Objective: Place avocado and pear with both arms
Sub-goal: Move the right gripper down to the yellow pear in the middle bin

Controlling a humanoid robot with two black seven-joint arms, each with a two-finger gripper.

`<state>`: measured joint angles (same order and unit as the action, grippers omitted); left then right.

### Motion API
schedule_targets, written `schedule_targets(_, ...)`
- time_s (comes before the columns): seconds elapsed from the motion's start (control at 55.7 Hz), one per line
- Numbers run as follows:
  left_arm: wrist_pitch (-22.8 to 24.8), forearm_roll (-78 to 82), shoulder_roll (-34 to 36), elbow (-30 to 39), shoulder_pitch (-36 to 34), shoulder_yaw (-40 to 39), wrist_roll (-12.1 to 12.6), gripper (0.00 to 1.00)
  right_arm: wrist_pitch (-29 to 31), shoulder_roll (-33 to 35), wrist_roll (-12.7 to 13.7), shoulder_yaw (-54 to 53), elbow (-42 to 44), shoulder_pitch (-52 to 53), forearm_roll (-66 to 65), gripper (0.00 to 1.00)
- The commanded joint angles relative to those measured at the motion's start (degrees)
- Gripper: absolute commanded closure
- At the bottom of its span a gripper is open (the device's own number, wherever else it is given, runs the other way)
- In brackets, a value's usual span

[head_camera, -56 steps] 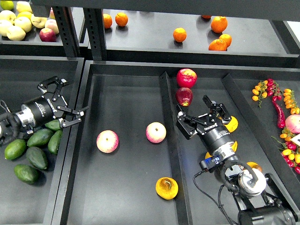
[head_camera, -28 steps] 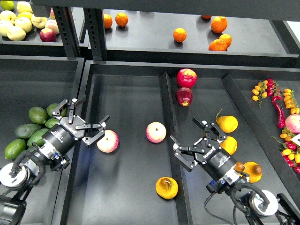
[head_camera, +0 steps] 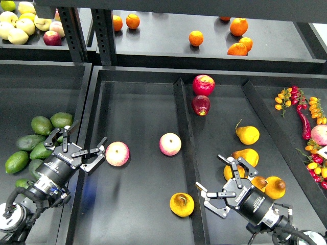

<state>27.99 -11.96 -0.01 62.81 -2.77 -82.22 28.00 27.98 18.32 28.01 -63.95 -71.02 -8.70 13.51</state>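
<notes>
White lettering runs along the body of each tool, too small and slanted to read. A white label shows at the right edge beside the chillies (head_camera: 302,120), also unreadable.

The left tool (head_camera: 77,146) hangs over the rim between the left bin and the middle bin (head_camera: 138,117), its two fingers spread wide and holding nothing. One fingertip reaches close to a pink-yellow apple (head_camera: 117,153), just left of it; contact cannot be told. The avocados (head_camera: 38,138) lie in a cluster in the left bin, to the left of and partly under this arm. Which of them is the avocado of the task cannot be told, since the arm covers part of the heap.

The right tool (head_camera: 217,189) sits at the near end of the right bin, over the divider (head_camera: 186,148), fingers also wide apart and empty. The pear (head_camera: 182,204), yellow-orange with a brownish dark patch, lies in the middle bin near its near right corner, just left of this tool and apart from it. Cleaner yellow pears (head_camera: 247,135) rest in the right bin, beyond and beside the tool.

A second apple (head_camera: 169,144) lies mid-bin; oranges (head_camera: 238,35) sit on the far shelf.
</notes>
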Motion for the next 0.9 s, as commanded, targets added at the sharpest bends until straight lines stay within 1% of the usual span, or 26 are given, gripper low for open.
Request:
schedule_targets(0.0, 0.0, 0.0, 0.0, -0.1, 0.0, -0.6, 0.0, 0.01, 0.0, 2.5, 0.0, 3.0, 0.4, -0.4, -5.4, 0.0)
schedule_targets(0.126, 0.0, 0.1, 0.0, -0.1, 0.2, -0.8, 0.0, 0.01, 0.0, 3.9, 0.0, 3.8, 2.5, 0.0, -10.5, 0.0)
schedule_targets(0.323, 0.0, 0.4, 0.0, -0.3, 1.7, -0.8, 0.0, 0.01, 0.0, 3.9, 0.0, 3.9, 7.4, 2.4, -14.1, 0.0)
schedule_targets(0.341, 0.0, 0.4, 0.0, -0.1, 2.0, -0.6, 0.0, 0.01, 0.0, 3.2, 0.0, 4.1, 9.6, 3.5, -14.3, 0.0)
schedule_targets(0.449, 0.0, 0.4, 0.0, -0.7, 2.1, -0.5, 0.0, 0.01, 0.0, 2.0, 0.0, 6.0, 12.7, 6.4, -14.3, 0.0)
schedule_targets(0.88, 0.0, 0.5, 0.0, -1.1, 2.4, 0.0, 0.0, 0.01, 0.0, -3.5, 0.0, 8.3, 20.8, 12.9, -14.3, 0.0)
